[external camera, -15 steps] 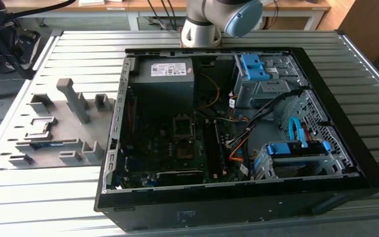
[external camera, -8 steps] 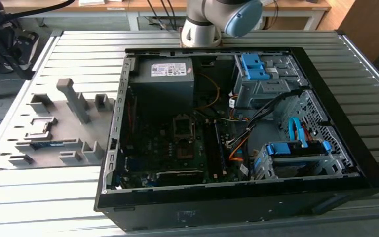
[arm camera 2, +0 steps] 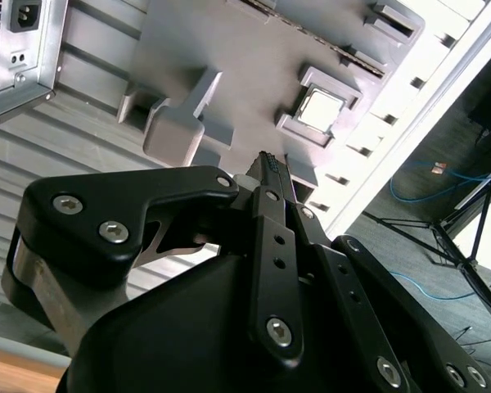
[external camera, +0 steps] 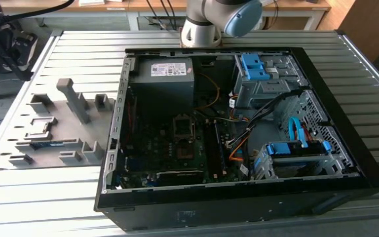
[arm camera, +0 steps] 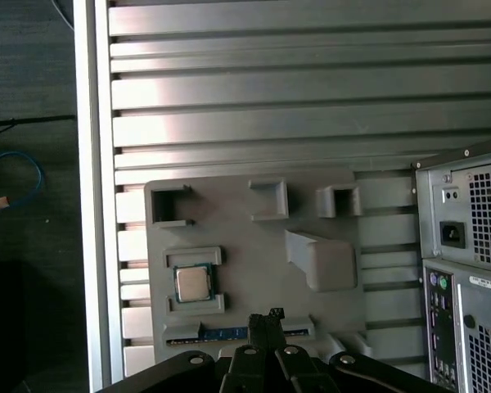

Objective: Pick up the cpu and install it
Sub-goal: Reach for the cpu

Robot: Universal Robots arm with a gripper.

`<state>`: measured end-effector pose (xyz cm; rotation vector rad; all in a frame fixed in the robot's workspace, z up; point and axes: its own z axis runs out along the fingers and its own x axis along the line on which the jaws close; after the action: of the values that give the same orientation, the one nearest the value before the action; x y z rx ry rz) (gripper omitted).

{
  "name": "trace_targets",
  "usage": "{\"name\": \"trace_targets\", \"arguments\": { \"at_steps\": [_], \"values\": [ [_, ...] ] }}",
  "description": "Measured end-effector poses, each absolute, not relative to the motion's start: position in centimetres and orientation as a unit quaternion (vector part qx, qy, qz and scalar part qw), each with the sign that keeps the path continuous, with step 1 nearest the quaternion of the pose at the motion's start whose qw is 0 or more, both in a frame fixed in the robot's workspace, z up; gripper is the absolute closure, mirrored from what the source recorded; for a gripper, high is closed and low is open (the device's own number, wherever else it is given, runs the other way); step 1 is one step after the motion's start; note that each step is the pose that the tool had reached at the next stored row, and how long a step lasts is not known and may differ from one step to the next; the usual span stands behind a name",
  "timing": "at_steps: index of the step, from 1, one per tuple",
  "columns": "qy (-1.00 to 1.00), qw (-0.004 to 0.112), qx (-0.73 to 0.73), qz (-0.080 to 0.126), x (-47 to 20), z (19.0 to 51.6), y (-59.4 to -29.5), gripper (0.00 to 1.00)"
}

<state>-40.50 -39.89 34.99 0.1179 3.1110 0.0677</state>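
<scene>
Gripper (arm camera: 266, 315), closed tight and empty, hangs above tray (arm camera: 245, 246) near cpu (arm camera: 193, 283).

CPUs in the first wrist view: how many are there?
1. The cpu lies in a square holder on the grey tray, which stands beside the case. The inside of the case may hide others.

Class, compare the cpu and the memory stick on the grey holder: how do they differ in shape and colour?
The cpu is square; the memory stick is long and narrow. The cpu's top is silvery, the stick blue-green. Both rest in recesses of the grey holder.
</scene>
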Motion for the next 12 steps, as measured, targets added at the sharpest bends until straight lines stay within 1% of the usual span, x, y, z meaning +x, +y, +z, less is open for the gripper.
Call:
{"name": "trace_targets", "arguments": {
  "at_steps": [12],
  "values": [
    [0.999, 0.014, 0.038, 0.022, -40.9, 33.8, -39.9, 0.90]
  ]
}}
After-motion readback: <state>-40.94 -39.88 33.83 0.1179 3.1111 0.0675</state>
